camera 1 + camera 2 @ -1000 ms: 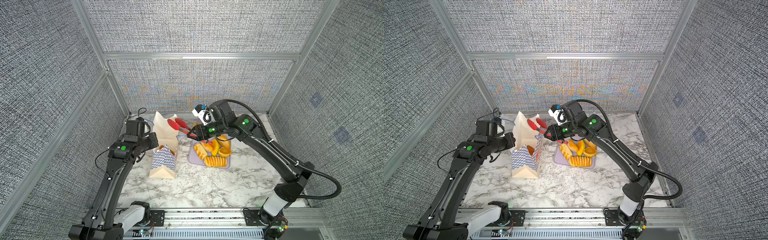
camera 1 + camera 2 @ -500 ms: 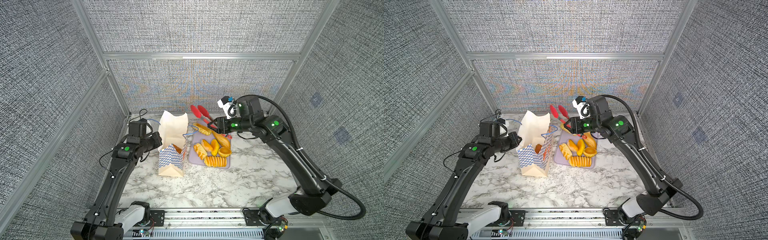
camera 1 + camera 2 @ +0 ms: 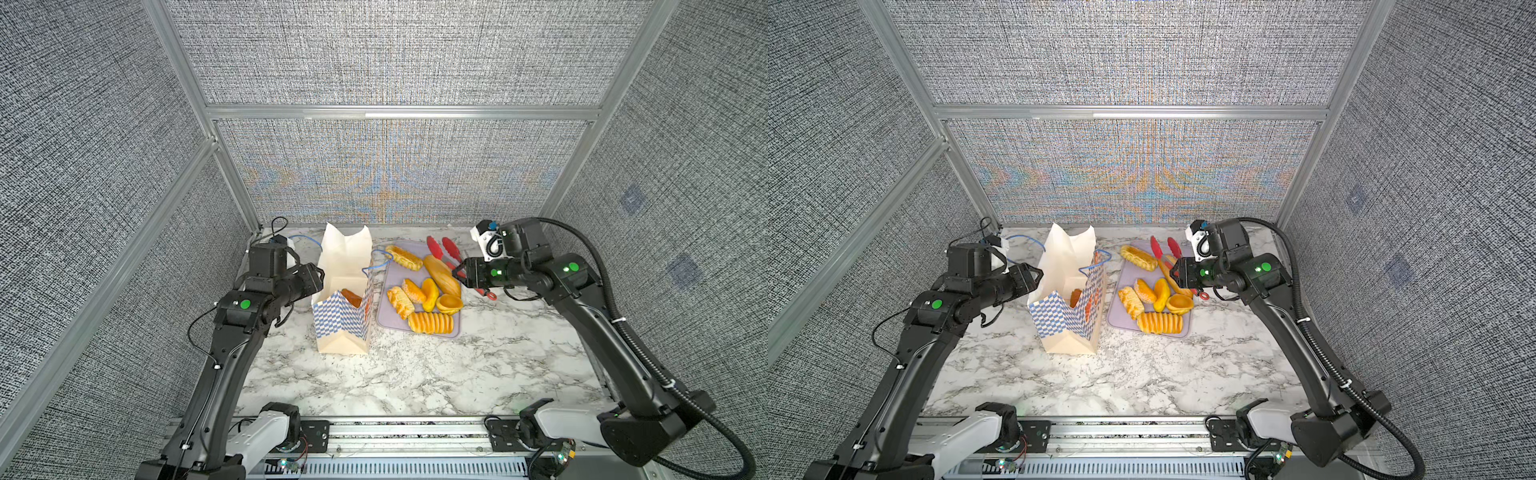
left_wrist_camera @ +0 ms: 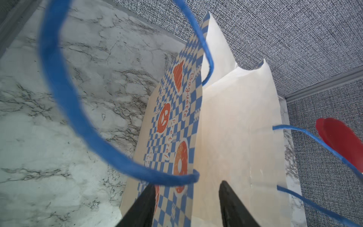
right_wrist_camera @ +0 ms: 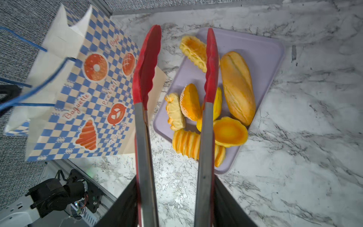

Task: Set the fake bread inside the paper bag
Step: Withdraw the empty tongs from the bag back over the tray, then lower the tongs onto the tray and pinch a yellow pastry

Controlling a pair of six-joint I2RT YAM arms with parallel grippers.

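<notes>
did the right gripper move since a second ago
Yes. The right gripper, half open and holding the red tongs, has drawn back rightward: from the lavender tray's left edge, by the paper bag, to its right edge.

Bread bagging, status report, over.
Left gripper open, straddling paper bag wall. Right gripper half open, holding red tongs, tongs empty. One fake bread in bag, seven on tray. Bag mouth unobstructed.
</notes>
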